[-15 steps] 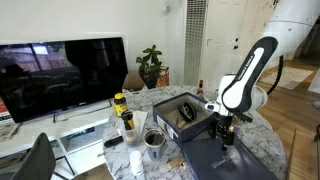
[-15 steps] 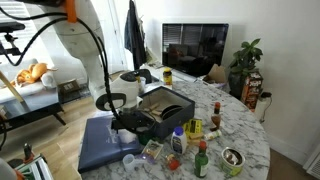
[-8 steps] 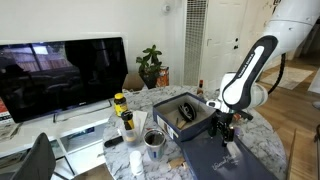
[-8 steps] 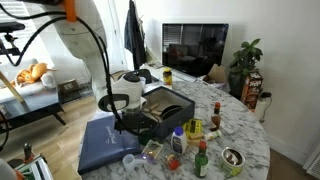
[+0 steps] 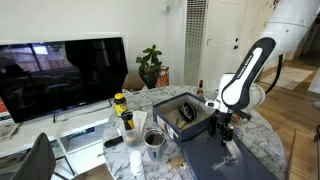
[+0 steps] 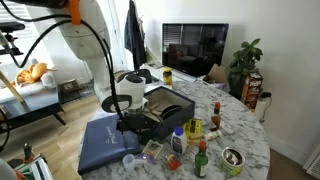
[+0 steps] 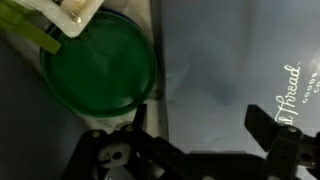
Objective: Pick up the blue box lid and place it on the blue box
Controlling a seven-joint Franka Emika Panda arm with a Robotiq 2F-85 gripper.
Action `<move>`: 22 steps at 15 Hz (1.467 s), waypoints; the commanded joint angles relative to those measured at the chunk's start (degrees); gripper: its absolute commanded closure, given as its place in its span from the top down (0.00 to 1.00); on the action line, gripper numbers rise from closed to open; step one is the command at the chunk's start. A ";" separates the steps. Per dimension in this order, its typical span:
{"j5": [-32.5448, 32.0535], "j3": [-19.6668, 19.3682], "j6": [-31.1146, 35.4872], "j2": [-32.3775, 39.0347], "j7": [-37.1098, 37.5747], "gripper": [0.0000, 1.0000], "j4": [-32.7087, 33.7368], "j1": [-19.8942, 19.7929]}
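Observation:
The blue box lid point(image 5: 228, 162) lies flat on the marble table, navy with pale script lettering, and also shows in an exterior view point(image 6: 103, 146). It fills about the right half of the wrist view point(image 7: 230, 70). The blue box point(image 5: 183, 113) stands open beside it, with a beige interior point(image 6: 163, 108). My gripper point(image 7: 200, 125) is open and hovers low over the lid near its edge closest to the box. One finger is at that edge and the other is over the lid's top. It shows in both exterior views point(image 5: 225, 133) point(image 6: 122, 122). It holds nothing.
A green round container point(image 7: 100, 70) sits right beside the lid's edge. Several bottles point(image 6: 198, 150) and a metal cup point(image 5: 155, 142) crowd the table around the box. A yellow-capped bottle point(image 5: 120, 103), a TV point(image 5: 60, 75) and a plant point(image 5: 150, 65) stand behind.
The arm has shifted slightly along the lid toward the box. The lid and the box have not moved.

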 commanded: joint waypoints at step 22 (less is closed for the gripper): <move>-7.70 -4.75 -2.80 3.82 4.63 0.00 4.87 3.64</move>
